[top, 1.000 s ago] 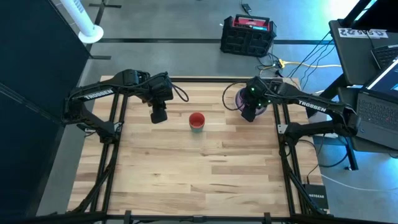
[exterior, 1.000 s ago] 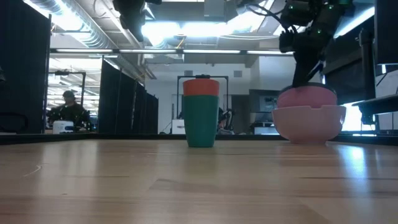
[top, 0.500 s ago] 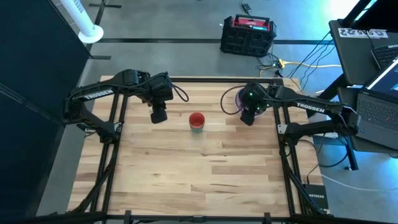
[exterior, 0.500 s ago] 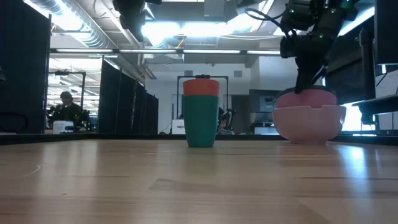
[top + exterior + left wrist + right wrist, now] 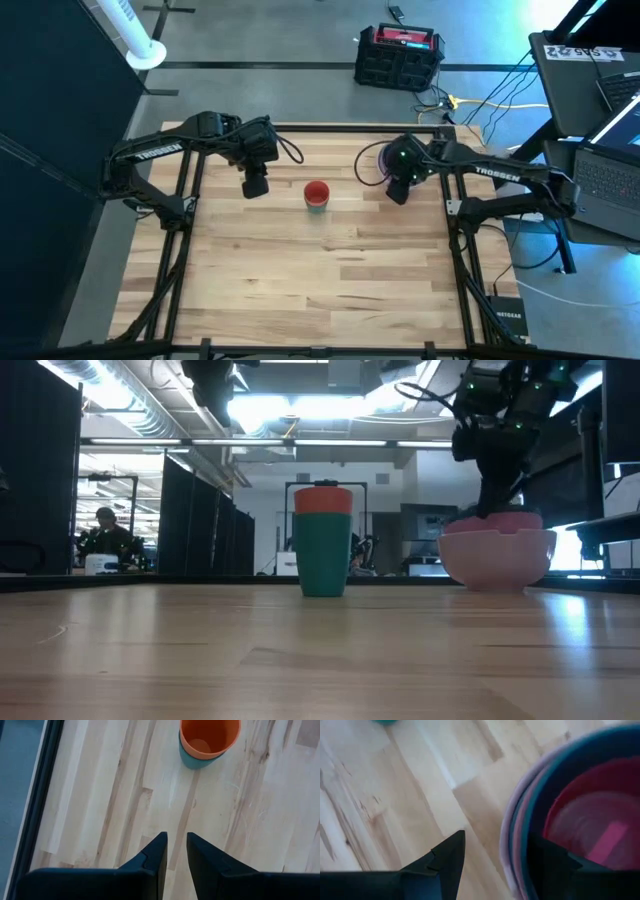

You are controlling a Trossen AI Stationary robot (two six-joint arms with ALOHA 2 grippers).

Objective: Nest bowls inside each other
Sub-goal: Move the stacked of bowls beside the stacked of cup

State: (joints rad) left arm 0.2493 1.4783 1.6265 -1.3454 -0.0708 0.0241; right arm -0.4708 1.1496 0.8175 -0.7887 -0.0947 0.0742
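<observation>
Looking straight down, the right gripper (image 5: 398, 190) is seen at the near-left rim of the nested bowls (image 5: 384, 160) at the back right of the wooden table (image 5: 320, 270). In the right wrist view its two dark fingers (image 5: 447, 865) stand wide apart and straddle the stack's wall: one finger is outside over the bare wood, the other is inside the rim. Nothing is clamped between them. In that view the stack (image 5: 570, 815) is read as layers: a pale outer rim, a pink one, a blue one, and a hot pink bowl innermost. From table height only a pale pink bowl (image 5: 497, 556) is made out, with a pinker mound showing above its rim, and the right arm comes down onto it from above.

The left gripper (image 5: 255, 186) is held above the table towards the back left, well apart from the bowls. Its fingers (image 5: 155, 857) are set narrow, with a slim gap between them, and nothing is held.

Between the two grippers, near the middle of the table's far half, a teal cup (image 5: 322, 554) stands upright with an orange cup (image 5: 322, 499) nested in it; the pair is also seen in the left wrist view (image 5: 209, 740).

A person (image 5: 108, 532) is seen far back in the room at the left.
</observation>
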